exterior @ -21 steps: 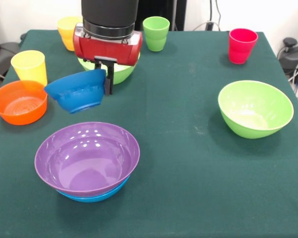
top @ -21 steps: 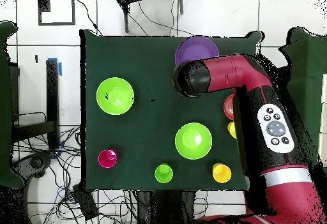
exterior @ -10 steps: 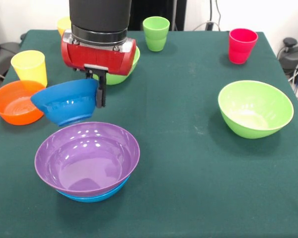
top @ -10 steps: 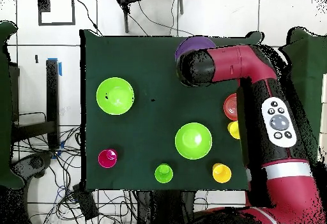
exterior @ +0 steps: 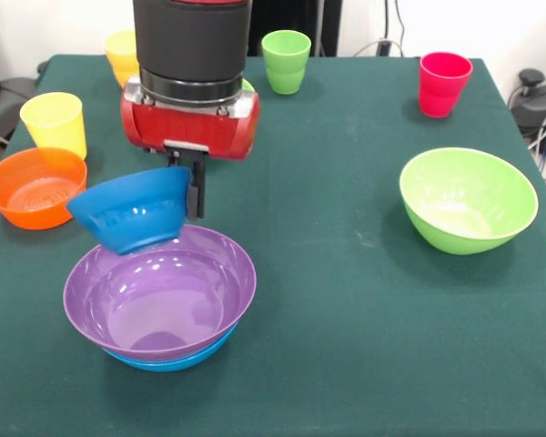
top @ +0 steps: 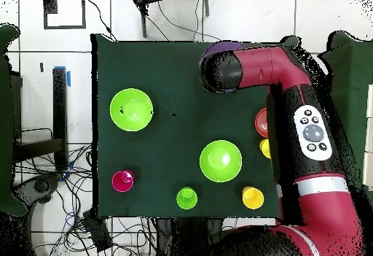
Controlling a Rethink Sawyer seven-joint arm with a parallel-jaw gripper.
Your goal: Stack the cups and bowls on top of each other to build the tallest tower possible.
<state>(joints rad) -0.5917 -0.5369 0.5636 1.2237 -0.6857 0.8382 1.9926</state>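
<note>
Front view shows the gripper (exterior: 193,187), jaws clamped on the small blue bowl's (exterior: 132,214) rim, now carried from beside the orange bowl (exterior: 34,187) to just over the purple bowl (exterior: 159,293); nesting looks imminent.

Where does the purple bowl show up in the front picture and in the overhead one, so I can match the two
Front view: the purple bowl sits low on the left, nested in a blue bowl, just below the small blue bowl held by the gripper.
Overhead view: only a purple sliver shows at the table's top edge; the arm covers the rest.
Shared landmark: the red cup.
</note>
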